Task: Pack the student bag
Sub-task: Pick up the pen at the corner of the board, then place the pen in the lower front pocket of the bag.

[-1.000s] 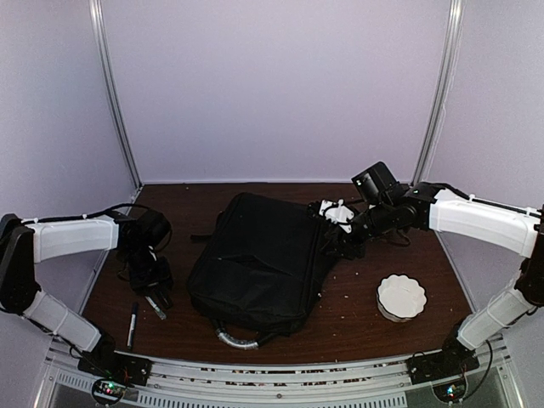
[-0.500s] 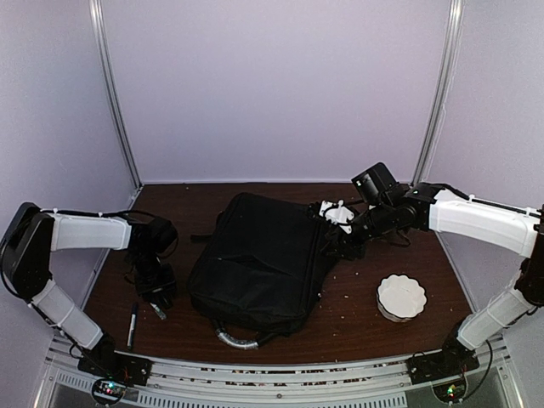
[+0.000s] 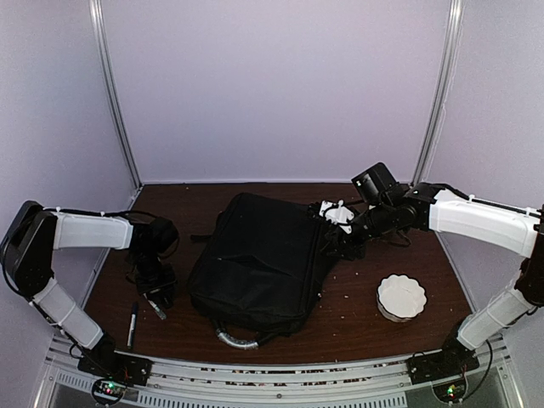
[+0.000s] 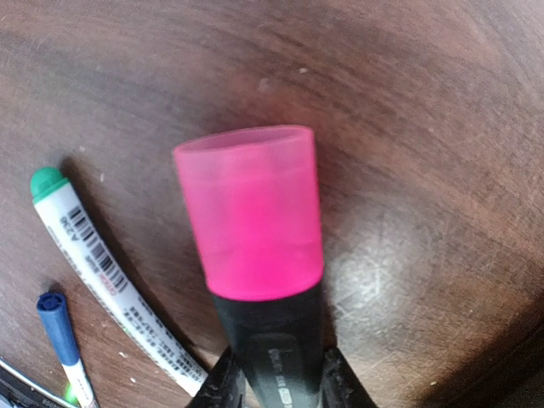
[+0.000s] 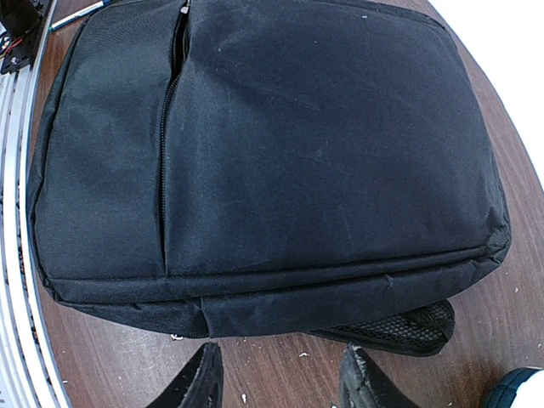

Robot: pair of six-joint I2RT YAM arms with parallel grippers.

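- The large black soft fabric backpack [image 3: 259, 263] lies flat in the middle of the dark brown wooden worktop [image 3: 348, 327], with its grey-silver top handle [image 3: 236, 340] at the 6 o'clock edge.
- Top view: the left fingers [image 3: 157, 296] are down at the worktop at 9 o'clock from the backpack, apart from it. What they grip is too small to make out here.
- Only the left wrist view shows it: they pinch the black barrel of a highlighter with a translucent pink cap [image 4: 251, 212], one finger against each side. I cannot tell whether the highlighter is lifted off the wood.
- That view also shows a white marker with a green cap [image 4: 102, 263] and a thin pen with a blue cap [image 4: 59, 331], lying at 8 o'clock from the highlighter.
- Top view: the right fingers [image 3: 340, 245] sit at the backpack's 2 o'clock corner.
- The right wrist view shows them spread apart with bare wood between them, just short of the backpack's side, and a vertical zipper line on its panel.
- A white scalloped bowl [image 3: 401, 297], seen only from above, stands at 4 o'clock from the backpack, apart from it.
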